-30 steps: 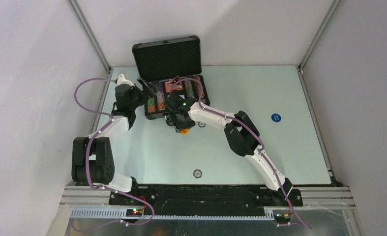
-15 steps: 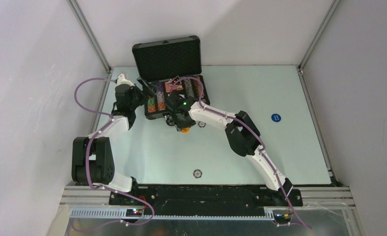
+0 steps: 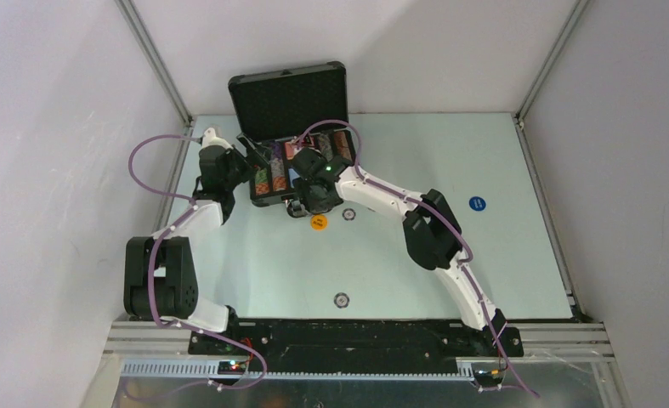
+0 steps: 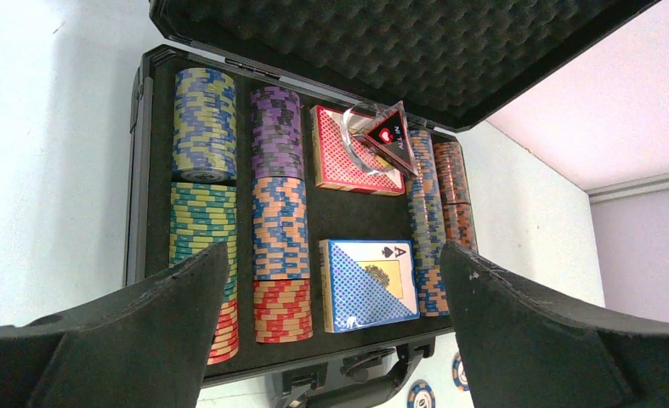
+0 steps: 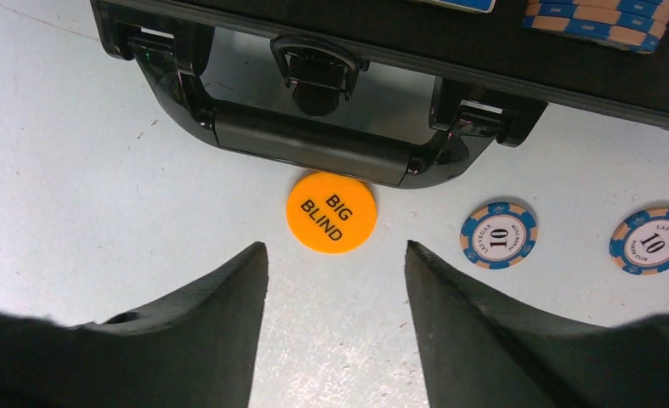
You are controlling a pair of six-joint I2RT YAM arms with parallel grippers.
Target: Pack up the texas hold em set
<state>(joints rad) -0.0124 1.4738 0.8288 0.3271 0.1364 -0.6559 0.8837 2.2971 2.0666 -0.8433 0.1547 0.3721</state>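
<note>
The black briefcase (image 3: 288,100) lies open at the far left of the table, its foam lid up. In the left wrist view its tray (image 4: 140,178) holds rows of multicoloured chips (image 4: 278,225), a red-patterned deck (image 4: 341,160), a blue deck (image 4: 370,286) and a dark triangular marker (image 4: 391,138) on a clear round piece. My left gripper (image 4: 335,255) hangs open over the case's left side, nothing between its fingers. My right gripper (image 5: 337,246) is open and empty just above the table. An orange BIG BLIND button (image 5: 331,212) lies ahead of its tips, touching the case handle (image 5: 314,146).
Two blue "10" chips (image 5: 498,235) (image 5: 651,240) lie on the table right of the orange button. A patterned chip sits near the front middle, and a blue round button (image 3: 477,204) lies at the right. Walls close in the table's sides.
My right gripper has drawn back toward the case and opened wider, leaving the orange button uncovered on the table. The left arm has not moved.
</note>
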